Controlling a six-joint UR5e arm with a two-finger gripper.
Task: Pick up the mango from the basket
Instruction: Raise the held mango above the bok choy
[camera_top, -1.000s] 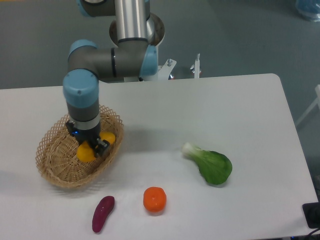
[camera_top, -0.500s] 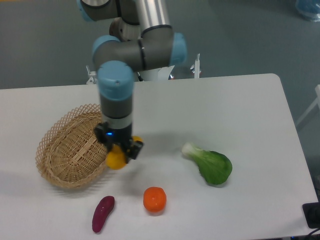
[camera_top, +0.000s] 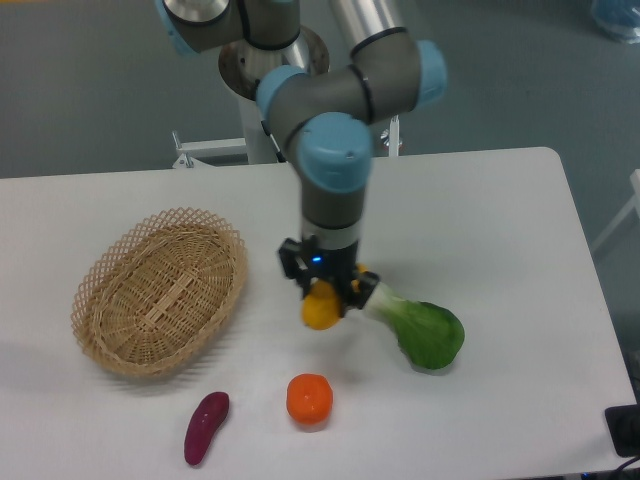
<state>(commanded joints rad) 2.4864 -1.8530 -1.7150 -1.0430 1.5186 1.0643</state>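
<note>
My gripper (camera_top: 326, 295) is shut on the yellow-orange mango (camera_top: 321, 308) and holds it over the middle of the table, just left of the bok choy's white stem. Only the mango's lower end and a small bit by the right finger show; the rest is hidden by the fingers. The tan wicker basket (camera_top: 160, 290) sits at the left of the table, well apart from the gripper, and holds nothing.
A green bok choy (camera_top: 420, 328) lies right of the gripper, its stem close to the mango. A round orange fruit (camera_top: 309, 399) lies below the gripper near the front. A purple sweet potato (camera_top: 206, 427) lies at the front left.
The arm has carried the mango out of the basket and rightward across the table to beside the bok choy. The basket now holds nothing.
</note>
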